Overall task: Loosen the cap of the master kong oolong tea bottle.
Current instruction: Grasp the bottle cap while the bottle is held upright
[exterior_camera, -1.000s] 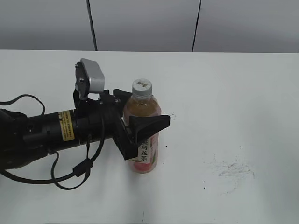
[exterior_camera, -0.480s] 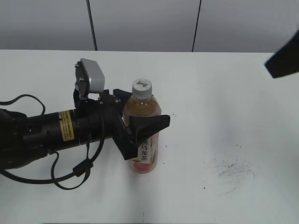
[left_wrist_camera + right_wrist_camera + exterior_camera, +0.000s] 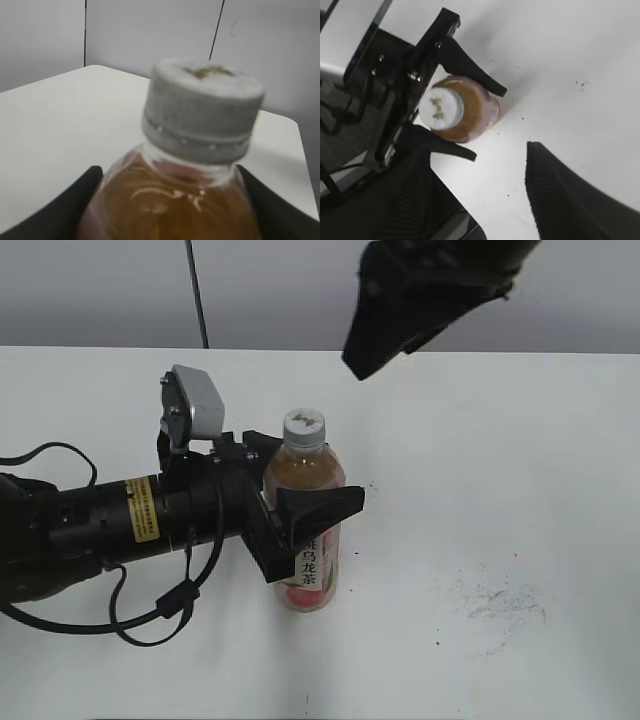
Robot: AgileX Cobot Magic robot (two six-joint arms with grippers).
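We see the clear plastic master kong oolong tea bottle [image 3: 310, 530] of amber tea, with its pink peach label and white strip of black characters, standing upright on the white table [image 3: 500, 490], left of the middle in the exterior view. The left gripper [image 3: 300, 505], black and reaching in from the left edge, has its two fingers closed against the bottle's shoulder, one on the far side and one on the near side, so the bottle is clamped between them; in the left wrist view both dark fingers [image 3: 60, 210] press the amber shoulder just below the neck. The small round white-grey ribbed cap [image 3: 303, 426] with a dark mark on top sits on the neck, untouched by anything. The right gripper [image 3: 390, 345] hangs above and behind the bottle, well apart from the cap, near the top of the exterior view. In the right wrist view its two dark fingers [image 3: 570, 195] stand apart with bare table between them and nothing held, and the cap [image 3: 440, 106] shows from above to the upper left.
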